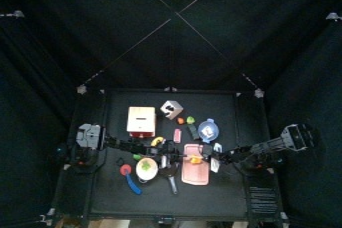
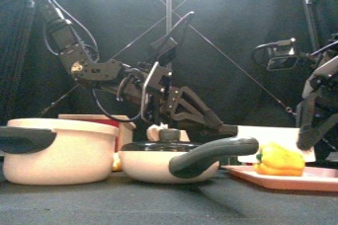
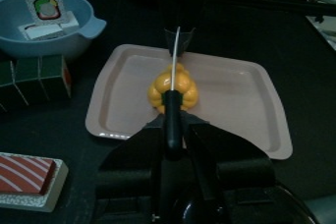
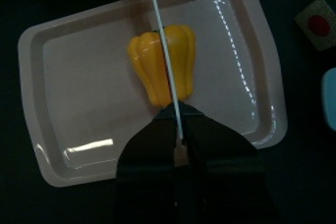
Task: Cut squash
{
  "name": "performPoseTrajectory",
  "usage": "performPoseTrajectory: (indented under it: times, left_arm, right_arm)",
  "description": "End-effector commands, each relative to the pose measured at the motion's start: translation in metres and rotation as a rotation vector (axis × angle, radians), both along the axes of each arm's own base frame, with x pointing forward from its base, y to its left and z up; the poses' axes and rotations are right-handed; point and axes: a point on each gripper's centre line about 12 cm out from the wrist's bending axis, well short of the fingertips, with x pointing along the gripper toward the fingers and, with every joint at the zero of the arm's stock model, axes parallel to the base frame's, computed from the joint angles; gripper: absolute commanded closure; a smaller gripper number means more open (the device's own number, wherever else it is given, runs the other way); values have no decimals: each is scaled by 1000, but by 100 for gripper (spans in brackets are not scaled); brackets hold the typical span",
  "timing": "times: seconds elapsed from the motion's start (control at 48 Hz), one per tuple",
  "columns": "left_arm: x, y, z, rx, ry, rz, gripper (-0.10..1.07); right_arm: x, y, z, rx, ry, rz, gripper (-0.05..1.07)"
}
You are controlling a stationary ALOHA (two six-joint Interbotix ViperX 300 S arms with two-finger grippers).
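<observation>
— Where is the squash (image 4: 161, 63)?

— On the pink board (image 4: 79, 90), near its middle. In the front view that is the lower right of the frame.

— And the knife (image 4: 155, 31)?

— Its thin blade runs lengthwise over the squash, almost down the centre line. The right gripper (image 4: 175, 159) looks clamped narrow on the tip end. The left gripper (image 3: 174, 169) faces the same board, but I cannot tell whether it is wide or narrow.

— So how should the cut go?

— I'd keep the blade on the squash's long axis and press straight down, not sideways, since the piece is rounded and could roll or skid on the smooth board. The tip should stay inside the board's raised rim. Slow pressure is best, as nothing I can see is bracing the squash.
</observation>
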Motion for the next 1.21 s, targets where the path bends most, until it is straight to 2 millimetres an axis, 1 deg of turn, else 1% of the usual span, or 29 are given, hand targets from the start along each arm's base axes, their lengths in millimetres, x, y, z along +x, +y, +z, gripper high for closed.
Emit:
performPoseTrajectory:
  times: [0.0,0.167,0.562,0.708,0.875,1.021,1.188]
  left_arm:
    - [0,1,0,-2,11,5,39]
    - [-1,2,-2,-3,34,6,39]
    - [3,2,2,-1,20,7,39]
    - [4,2,8,2,8,7,39]
    - [4,0,18,5,-15,1,39]
    - [4,0,17,7,-14,-2,39]
    - [4,0,16,8,-12,-2,39]
  right_arm:
    - [-2,-1,-6,3,27,-12,66]
    - [0,1,-10,11,37,-6,66]
    - [0,0,-11,6,43,-7,67]
    - [3,0,-6,-1,25,-4,67]
    - [6,-3,7,-22,-14,-4,67]
    - [6,-3,12,-21,-33,-5,67]
    - [6,-3,12,-23,-33,-2,67]
